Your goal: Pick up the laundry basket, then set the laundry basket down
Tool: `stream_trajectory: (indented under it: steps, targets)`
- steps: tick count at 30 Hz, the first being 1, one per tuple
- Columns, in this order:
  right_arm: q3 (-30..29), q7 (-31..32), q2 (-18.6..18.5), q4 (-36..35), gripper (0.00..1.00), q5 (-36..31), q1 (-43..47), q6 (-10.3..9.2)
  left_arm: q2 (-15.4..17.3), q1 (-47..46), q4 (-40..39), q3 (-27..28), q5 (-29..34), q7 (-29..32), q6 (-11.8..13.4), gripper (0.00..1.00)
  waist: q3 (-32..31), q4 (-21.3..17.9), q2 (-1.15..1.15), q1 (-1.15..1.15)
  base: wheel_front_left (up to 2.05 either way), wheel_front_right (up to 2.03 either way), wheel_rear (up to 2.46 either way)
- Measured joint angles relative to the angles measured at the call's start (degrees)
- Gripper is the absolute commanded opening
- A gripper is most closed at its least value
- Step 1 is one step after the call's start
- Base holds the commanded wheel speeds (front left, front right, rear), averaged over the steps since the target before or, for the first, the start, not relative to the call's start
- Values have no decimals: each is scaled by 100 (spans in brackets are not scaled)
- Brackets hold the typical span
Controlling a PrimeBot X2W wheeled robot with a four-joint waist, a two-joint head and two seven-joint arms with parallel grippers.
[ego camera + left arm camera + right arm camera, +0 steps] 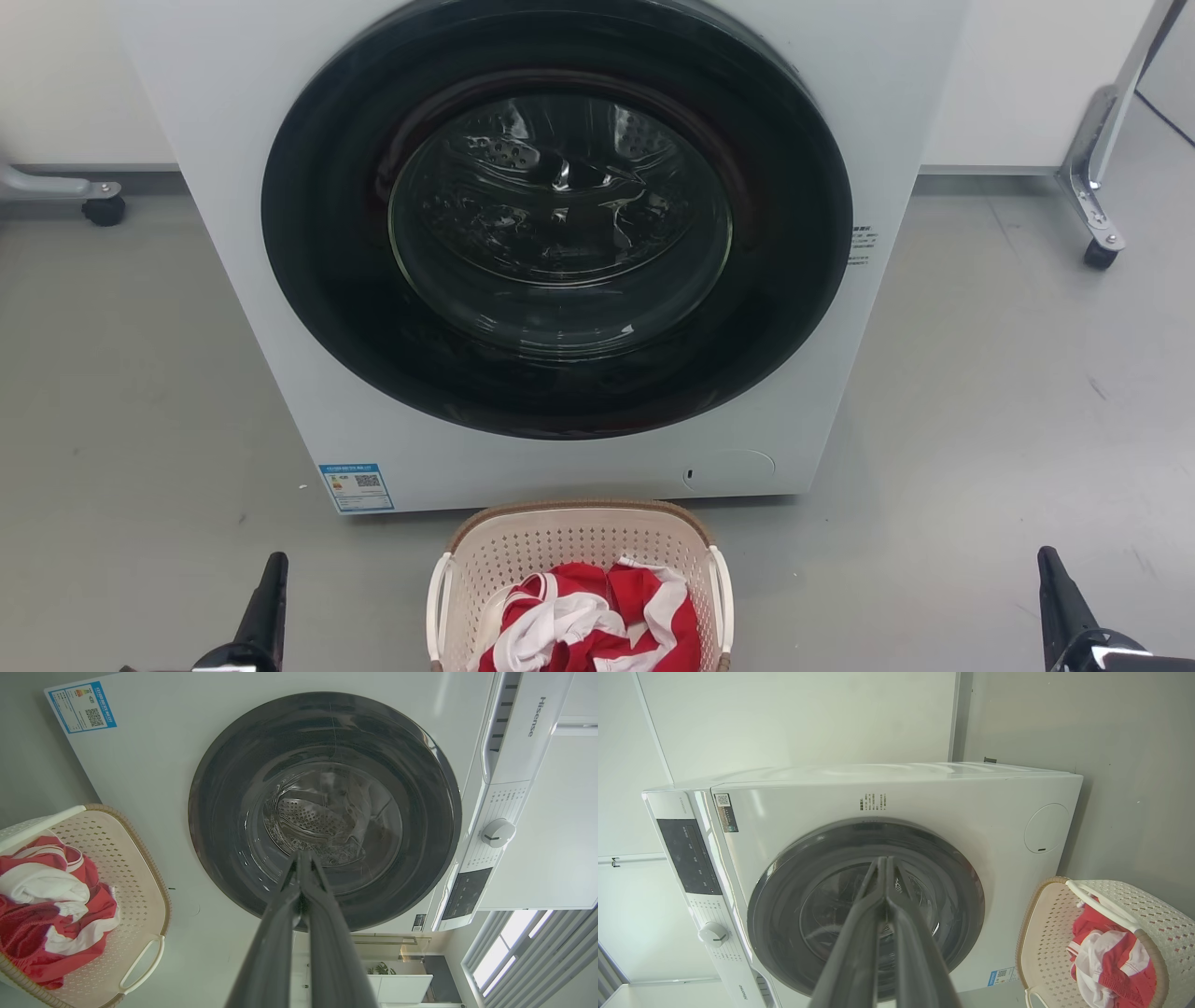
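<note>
One rounded, perforated plastic laundry basket [560, 551] holds crumpled red-and-white cloth [588, 625].

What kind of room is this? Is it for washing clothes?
Probably a laundry area: a white front-loading washing machine stands on a grey floor, and a laundry basket holding red and white clothes sits right in front of it.
</note>
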Motion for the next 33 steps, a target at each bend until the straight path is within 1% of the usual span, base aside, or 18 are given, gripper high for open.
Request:
stream_trajectory:
  steps: [10,11,18,25,33]
  targets:
    - [0,0,0,0,0,0,0,0,0,0,0,0,0,0,0,0,0,0,0,0,0,0,0]
    - [0,0,0,0,100,0,0,0,0,0,0,0,0,0,0,100,0,0,0,0,0,0,0]
    - [69,-27,115,320,100,-3,292,-7,-80,332,304,-60,1,-12,12,100,0,0,0,0,0,0,0]
    - [244,-164,114,290,100,-33,288,-9,-79,337,256,-242,62,-166,13,100,0,-1,0,0,0,0,0]
    - [332,-312,113,213,100,-304,288,-116,-77,337,148,-357,397,-315,109,100,7,-3,0,0,0,0,0]
